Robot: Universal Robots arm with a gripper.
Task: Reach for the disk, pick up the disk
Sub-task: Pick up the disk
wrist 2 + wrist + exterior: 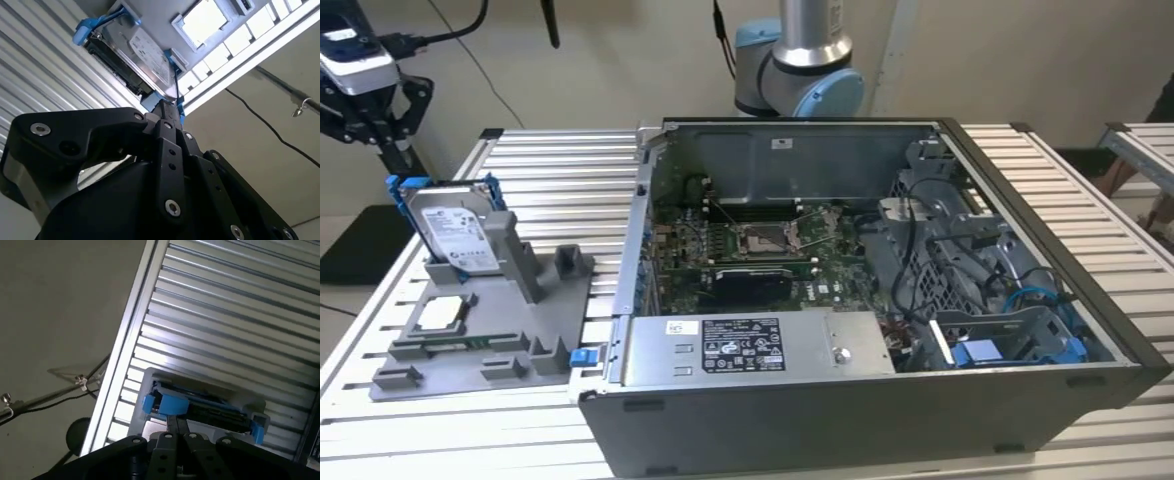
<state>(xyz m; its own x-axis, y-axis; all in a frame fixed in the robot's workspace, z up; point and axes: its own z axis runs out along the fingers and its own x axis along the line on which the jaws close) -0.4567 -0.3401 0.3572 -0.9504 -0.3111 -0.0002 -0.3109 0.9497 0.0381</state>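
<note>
Hovering with the gripper at eleven o'clock from the disk in the exterior view, near its top edge yet apart from it. With jaws pressed together, pinching nothing. Aimed, in both wrist views, with the gripper tip-first at the blue bracket framing the disk. As for the disk: upright on its edge, white label showing, slotted into the grey fixture on the slatted metal table, at nine o'clock from the open computer case. At six o'clock from the disk, flat on the same fixture, a small square silver chip. At twelve o'clock from the case, the arm's grey-and-blue base joint.
</note>
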